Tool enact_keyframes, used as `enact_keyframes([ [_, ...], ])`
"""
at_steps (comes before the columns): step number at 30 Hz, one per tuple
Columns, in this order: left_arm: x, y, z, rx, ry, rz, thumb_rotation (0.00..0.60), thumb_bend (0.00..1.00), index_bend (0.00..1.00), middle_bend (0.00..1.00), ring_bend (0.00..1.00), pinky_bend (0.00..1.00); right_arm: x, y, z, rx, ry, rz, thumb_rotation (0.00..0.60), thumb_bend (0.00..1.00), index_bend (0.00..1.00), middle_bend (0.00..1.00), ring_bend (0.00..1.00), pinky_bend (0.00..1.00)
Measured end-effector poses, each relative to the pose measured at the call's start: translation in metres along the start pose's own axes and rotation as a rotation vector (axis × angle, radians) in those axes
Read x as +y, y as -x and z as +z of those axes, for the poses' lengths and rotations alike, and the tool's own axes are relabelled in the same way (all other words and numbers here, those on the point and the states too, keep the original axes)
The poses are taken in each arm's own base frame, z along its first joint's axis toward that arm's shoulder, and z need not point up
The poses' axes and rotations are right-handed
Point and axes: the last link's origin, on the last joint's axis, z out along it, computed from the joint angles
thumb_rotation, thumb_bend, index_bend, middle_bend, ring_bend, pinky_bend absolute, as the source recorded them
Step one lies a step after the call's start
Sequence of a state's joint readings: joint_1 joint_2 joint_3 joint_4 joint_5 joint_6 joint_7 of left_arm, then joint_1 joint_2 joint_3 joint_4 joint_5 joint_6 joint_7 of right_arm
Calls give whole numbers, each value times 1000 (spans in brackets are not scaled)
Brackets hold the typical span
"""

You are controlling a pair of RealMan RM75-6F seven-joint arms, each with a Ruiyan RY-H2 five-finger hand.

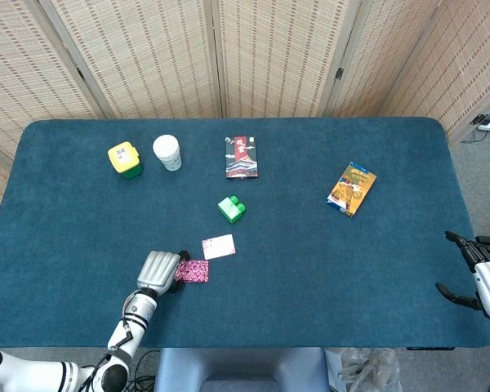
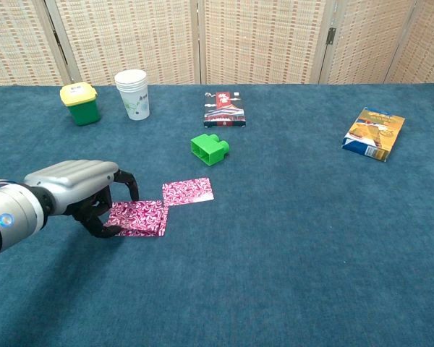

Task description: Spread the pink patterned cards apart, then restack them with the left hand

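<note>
left robot hand (image 2: 83, 189) is curled around a pink patterned card (image 2: 139, 217) lying on another, third card (image 2: 187, 191) just beside; right robot hand (image 1: 483, 278) sits open at the table (image 1: 310, 269) edge

On the blue table (image 2: 289, 238), a yellow-lidded green container (image 2: 80, 103) stands just beside a white paper cup (image 2: 132, 93). A dark red box (image 2: 223, 109) lies behind a green building block (image 2: 210, 149), and an orange-blue packet (image 2: 375, 132) lies well apart. A woven folding screen (image 1: 245, 49) stands behind.

Head cam: high, steep look-down, whole table (image 1: 310, 286). Chest cam: low, fwd, nearer; both share left-centre tabletop.
</note>
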State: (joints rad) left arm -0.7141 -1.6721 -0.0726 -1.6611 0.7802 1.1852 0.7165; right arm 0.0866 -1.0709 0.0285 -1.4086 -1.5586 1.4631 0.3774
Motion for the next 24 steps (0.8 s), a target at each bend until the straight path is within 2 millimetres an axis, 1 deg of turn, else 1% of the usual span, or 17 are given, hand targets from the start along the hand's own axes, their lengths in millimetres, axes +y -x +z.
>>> enact_keyframes([
  [13, 6, 5, 1, -7, -3, 1, 600, 346, 349, 971, 961, 1000, 2, 0, -1, 0, 5, 1, 600, 246, 89, 216, 200, 211],
  [18, 7, 5, 1, -12, -7, -5, 600, 346, 315, 970, 960, 1000, 3, -1, -2, 4, 5, -1, 600, 246, 89, 216, 200, 211],
  [24, 7, 6, 0, -16, -5, -5, 600, 346, 303, 970, 961, 1000, 3, -1, -2, 3, 4, -1, 600, 246, 89, 216, 200, 211],
])
